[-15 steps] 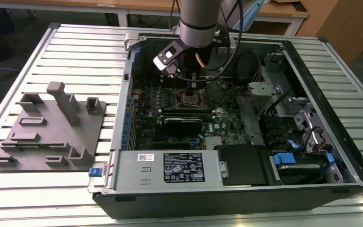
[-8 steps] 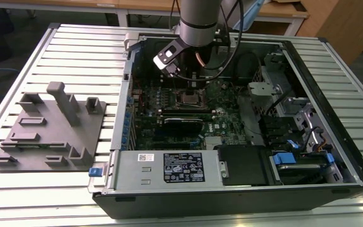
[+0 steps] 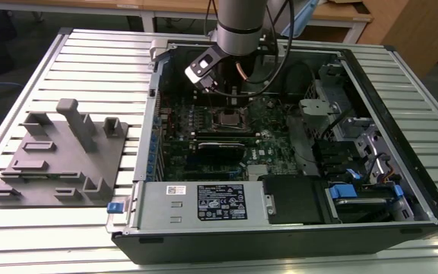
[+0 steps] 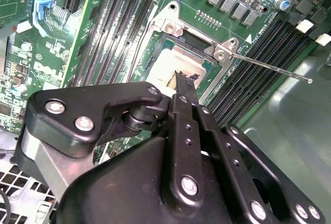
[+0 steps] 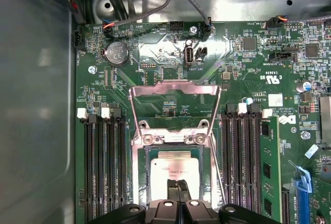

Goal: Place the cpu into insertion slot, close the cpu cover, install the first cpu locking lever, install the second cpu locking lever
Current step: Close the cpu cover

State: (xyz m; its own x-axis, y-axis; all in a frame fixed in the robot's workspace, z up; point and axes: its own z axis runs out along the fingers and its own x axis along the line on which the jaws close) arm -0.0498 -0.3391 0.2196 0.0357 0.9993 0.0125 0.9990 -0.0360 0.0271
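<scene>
CPU (image 5: pixel 175 168): lies flat inside the insertion slot (image 5: pixel 139 167), metal top facing up, edges in line with the slot's silvery rim. Also noted in the second wrist view (image 4: pixel 170 61).

Insertion slot: set in the green motherboard (image 5: pixel 248 79), between two banks of long black memory slots (image 5: pixel 103 167). In the exterior view it sits near the middle of the board (image 3: pixel 230 119), inside the open computer case (image 3: pixel 401 171).

Cover (image 5: pixel 175 86): open. The frame plate is swung back on its hinge, away from the CPU, and bare board shows through its square window. It does not rest on the chip.

Lever (image 4: pixel 269 68): one thin metal rod runs from a corner of the slot out across the memory slots, not latched down.

Gripper (image 5: pixel 177 187): the two slim fingers are pressed together side by side, with nothing between them. In the second wrist view the tips (image 4: pixel 185 79) are directly over the CPU's top, close to one edge. Whether they touch the chip cannot be told.

Arm (image 3: pixel 238 23): reaches down from above into the case over the slot.

Surroundings: the case lies on its side on a slatted metal surface (image 3: pixel 89 51). A grey fixture tray (image 3: pixel 59 154) lies on the same surface, at the exterior view's left of the case.
</scene>
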